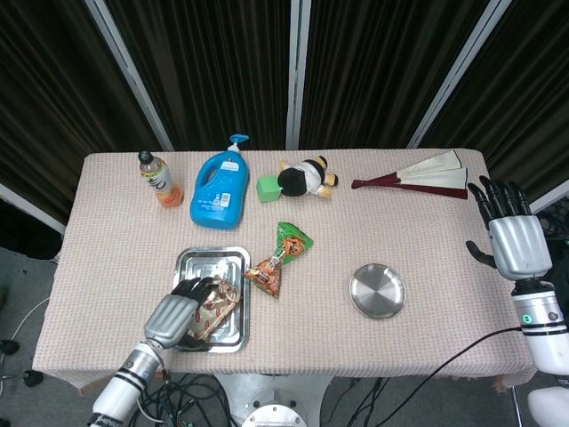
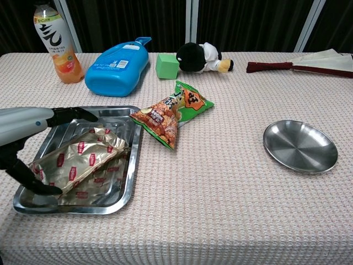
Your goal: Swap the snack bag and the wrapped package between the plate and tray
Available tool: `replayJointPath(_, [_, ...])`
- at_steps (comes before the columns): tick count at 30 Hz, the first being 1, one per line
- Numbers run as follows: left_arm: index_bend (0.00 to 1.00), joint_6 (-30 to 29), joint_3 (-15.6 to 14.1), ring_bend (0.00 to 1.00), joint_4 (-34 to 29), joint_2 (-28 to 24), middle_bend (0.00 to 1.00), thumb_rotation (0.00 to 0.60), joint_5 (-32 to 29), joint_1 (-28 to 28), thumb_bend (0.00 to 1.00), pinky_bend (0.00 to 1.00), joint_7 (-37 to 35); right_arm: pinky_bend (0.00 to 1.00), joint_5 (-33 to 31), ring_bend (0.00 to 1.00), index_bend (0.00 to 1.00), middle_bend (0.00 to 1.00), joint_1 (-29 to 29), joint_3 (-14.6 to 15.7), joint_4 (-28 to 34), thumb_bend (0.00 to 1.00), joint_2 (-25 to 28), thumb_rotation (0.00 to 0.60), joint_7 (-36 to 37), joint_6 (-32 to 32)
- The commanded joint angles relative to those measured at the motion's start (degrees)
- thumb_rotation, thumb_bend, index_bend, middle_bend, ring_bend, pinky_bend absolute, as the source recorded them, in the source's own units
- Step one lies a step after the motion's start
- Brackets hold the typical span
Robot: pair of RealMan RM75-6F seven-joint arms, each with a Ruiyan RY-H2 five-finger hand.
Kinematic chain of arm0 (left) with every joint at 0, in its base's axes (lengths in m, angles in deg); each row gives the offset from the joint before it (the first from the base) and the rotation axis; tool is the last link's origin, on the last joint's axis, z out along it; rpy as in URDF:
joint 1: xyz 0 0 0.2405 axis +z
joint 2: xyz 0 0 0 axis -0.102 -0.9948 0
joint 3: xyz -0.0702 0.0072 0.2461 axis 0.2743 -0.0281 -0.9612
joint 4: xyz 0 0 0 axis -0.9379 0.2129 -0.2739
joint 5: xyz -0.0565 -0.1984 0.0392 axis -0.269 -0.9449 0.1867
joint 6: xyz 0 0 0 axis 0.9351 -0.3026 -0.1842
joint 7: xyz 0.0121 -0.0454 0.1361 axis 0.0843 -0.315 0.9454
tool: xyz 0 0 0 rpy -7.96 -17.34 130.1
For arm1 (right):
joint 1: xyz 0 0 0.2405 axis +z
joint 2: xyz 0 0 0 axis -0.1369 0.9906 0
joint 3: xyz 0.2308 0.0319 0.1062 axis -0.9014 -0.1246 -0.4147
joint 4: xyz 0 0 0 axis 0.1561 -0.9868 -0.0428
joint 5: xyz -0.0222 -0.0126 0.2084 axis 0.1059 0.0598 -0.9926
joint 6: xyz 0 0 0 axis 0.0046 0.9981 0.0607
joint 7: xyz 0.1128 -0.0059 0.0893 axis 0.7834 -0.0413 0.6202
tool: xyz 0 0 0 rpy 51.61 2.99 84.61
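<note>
With our left hand (image 2: 25, 144) spread open over the wrapped package (image 2: 77, 159) in the tray (image 2: 127, 179), we judge the grasp at hand: next, closing and lifting toward the plate (image 2: 300, 146).

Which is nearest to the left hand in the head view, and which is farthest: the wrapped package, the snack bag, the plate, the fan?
From the left hand:
1. wrapped package, under its fingers in the tray.
2. snack bag, right of the tray.
3. plate, further right.
4. fan, far right corner.

Shiny metal tray (image 2: 118, 193), glossy foil package (image 2: 83, 157)
</note>
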State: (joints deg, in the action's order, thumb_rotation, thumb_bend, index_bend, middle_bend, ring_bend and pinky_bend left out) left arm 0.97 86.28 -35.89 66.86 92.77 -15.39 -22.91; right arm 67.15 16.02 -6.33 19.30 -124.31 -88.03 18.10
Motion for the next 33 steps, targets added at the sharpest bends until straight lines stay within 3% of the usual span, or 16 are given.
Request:
replayJointPath(1, [0.08,-3.11,1.36,0.00,-0.66,3.44,0.04,0.600,-6.11,-1.23,0.00,0.08,4.88,0.00,-0.04,0.00,0.00,0.00,-0.06,-0.25,-0.44,0.12,-0.09,0.600,0.42,-0.35])
replayJointPath(12, [0.08,-8.18,2.20,0.02,-0.48,7.11,0.08,0.600,-14.35,-3.29,0.00,0.12,8.81,0.00,0.41,0.00,0.00,0.00,-0.48,-0.70,-2.12,0.12,-0.87,0.600,1.21,-1.05])
replayJointPath(27, [0.11,-9.27,0.84,0.29,1.24,9.12,0.35,0.600,-15.11,-5.30,0.00,0.40,7.89,0.00,0.10,0.00,0.00,0.00,-0.96,-1.28,-3.16,0.12,-1.48,0.600,1.34,-1.87])
replayJointPath(33, [0.13,-8.79,0.19,0.34,2.30,9.08,0.40,0.600,-15.18,-5.85,0.10,0.46,6.80,0.00,-0.20,0.00,0.00,0.00,-1.43,-1.59,-3.02,0.12,-1.02,0.600,1.46,-1.80])
